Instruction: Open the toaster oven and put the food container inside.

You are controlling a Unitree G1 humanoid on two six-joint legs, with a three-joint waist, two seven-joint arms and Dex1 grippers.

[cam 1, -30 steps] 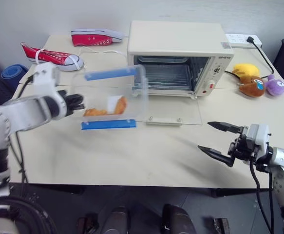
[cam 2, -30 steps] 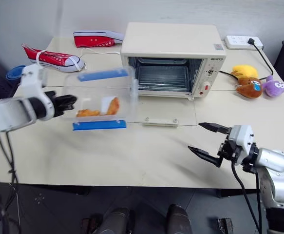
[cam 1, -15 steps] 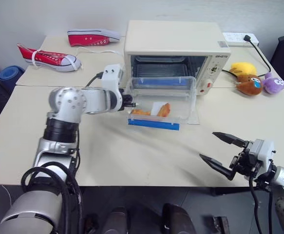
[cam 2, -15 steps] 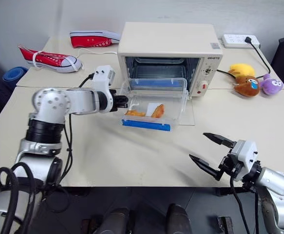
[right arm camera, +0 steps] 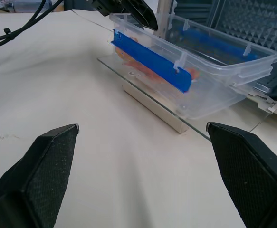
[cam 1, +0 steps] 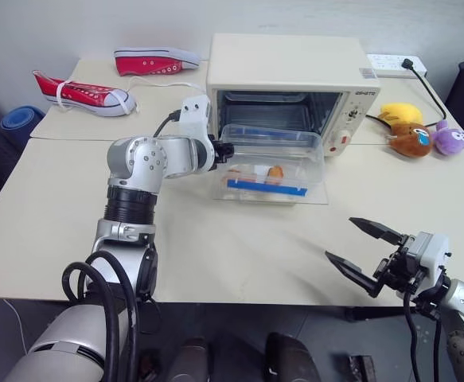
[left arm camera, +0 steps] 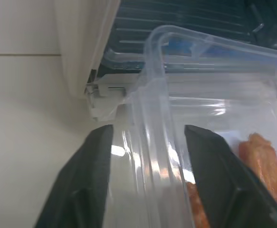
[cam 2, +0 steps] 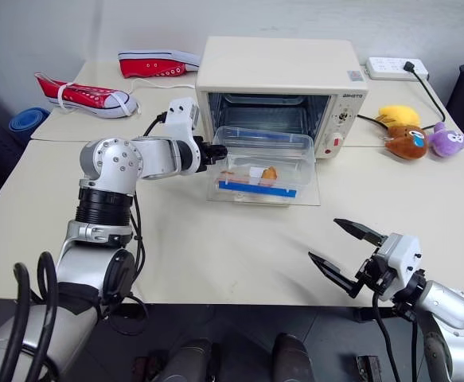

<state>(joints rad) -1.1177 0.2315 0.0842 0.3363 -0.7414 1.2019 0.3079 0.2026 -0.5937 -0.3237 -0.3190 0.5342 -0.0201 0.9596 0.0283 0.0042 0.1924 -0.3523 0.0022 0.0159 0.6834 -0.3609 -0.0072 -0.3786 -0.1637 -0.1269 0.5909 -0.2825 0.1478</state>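
Note:
The cream toaster oven [cam 1: 291, 68] stands at the back of the table with its glass door [cam 1: 315, 193] folded down flat. On that door, just in front of the oven's mouth, rests the clear food container [cam 1: 273, 163], with blue clips and fried pieces inside. My left gripper [cam 1: 225, 150] is at the container's left end. In the left wrist view its fingers [left arm camera: 98, 152] stand apart on either side of the end rim [left arm camera: 152, 95], with gaps showing. My right gripper [cam 1: 340, 239] hovers open and empty over the table's front right, well away from the oven.
Two red sneakers [cam 1: 80, 93] [cam 1: 156, 60] lie at the back left. Plush toys [cam 1: 411, 131] and a power strip [cam 1: 391, 64] with a cable sit to the right of the oven. The door's bar handle [right arm camera: 152, 108] juts toward the table's front.
My left arm carried the container from mid-air on the left over to the oven door, where it now rests. The left fingers have parted from it. The right gripper has barely moved.

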